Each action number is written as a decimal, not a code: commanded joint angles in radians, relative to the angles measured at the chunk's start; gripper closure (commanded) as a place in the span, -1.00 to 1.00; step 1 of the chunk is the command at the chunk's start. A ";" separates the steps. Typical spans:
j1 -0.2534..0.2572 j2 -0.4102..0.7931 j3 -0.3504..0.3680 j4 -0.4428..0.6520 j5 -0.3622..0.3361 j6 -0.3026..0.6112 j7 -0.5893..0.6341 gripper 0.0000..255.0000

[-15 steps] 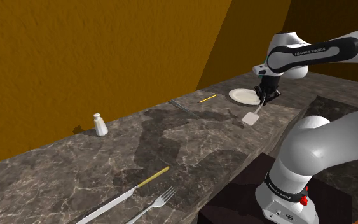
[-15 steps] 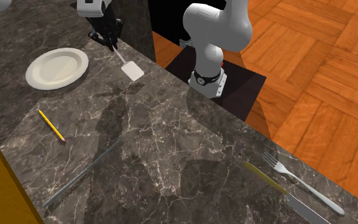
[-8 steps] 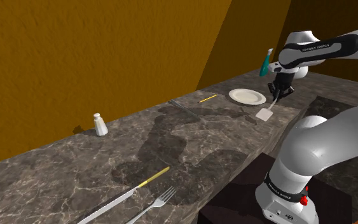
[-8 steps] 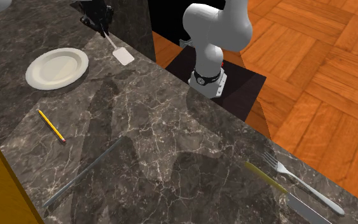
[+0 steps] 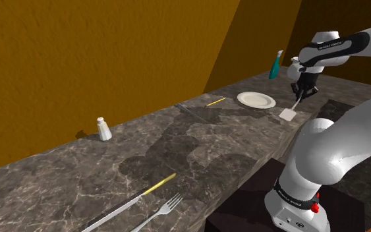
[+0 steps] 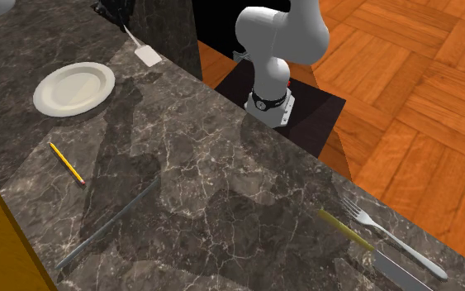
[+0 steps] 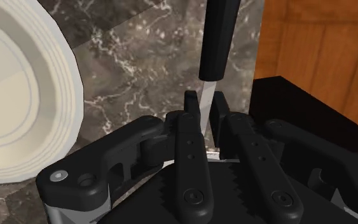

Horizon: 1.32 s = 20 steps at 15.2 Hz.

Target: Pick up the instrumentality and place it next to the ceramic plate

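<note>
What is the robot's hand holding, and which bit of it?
A spatula. The gripper clasps its thin silver neck, right next to the black handle. The flat white blade hangs free above the counter.

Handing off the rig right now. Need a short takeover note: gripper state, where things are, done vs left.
Gripper: jaws shut on the spatula.
Spatula: held with its white blade low, seemingly just above the counter, beside the plate on the side nearer the stand.
Done: grasp, and positioning beside the plate.
Left: lower it, open the jaws, back off.
</note>
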 commanded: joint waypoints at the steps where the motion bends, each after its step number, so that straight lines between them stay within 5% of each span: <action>1: 0.065 0.026 -0.101 0.061 0.010 0.009 -0.057 1.00; 4: 0.229 0.042 -0.302 0.189 0.022 -0.001 -0.135 1.00; 20: 0.358 -0.010 -0.484 0.109 -0.085 0.142 -0.069 1.00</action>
